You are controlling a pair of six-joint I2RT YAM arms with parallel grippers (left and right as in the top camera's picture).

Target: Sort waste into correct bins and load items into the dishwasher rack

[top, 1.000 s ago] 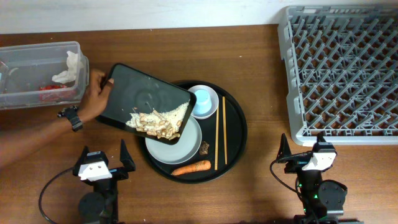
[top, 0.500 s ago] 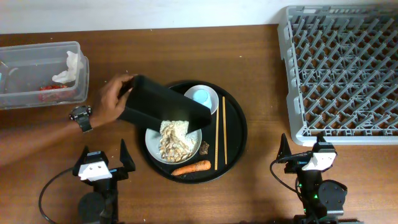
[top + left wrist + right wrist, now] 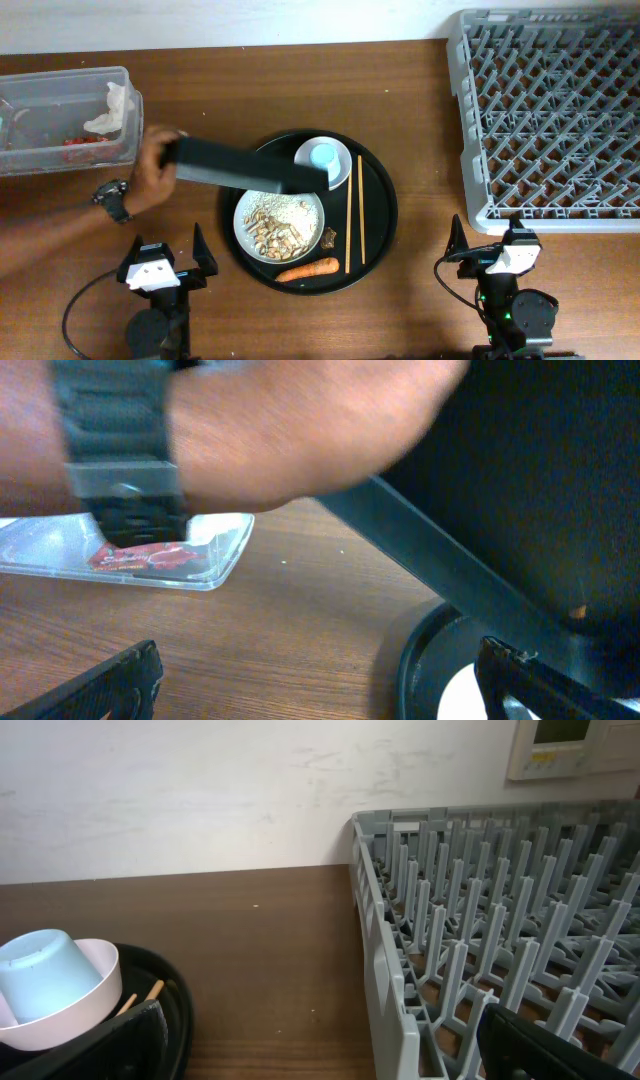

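At six o'clock on the desk (image 3: 420, 300), left gripper (image 3: 167, 245) and right gripper (image 3: 485, 232) wait spread and empty.
Toward nine, a person's hand (image 3: 150, 175) has tipped the black tray (image 3: 245, 165) empty; its rice and scraps (image 3: 278, 225) now heap the white plate (image 3: 243, 240), so sorting is all still ahead.

This looks like a robotics lab dressed up as a dish-clearing station, not a real kitchen: a bare wooden table (image 3: 420, 80) stands against a plain white wall (image 3: 180, 790) that carries a small control panel (image 3: 575, 745). A left arm (image 3: 155, 272) and a right arm (image 3: 510, 258), both small robots, sit at the near edge facing a grey dishwasher rack (image 3: 545, 110) and a round tray (image 3: 390, 215) of dirty dishes.
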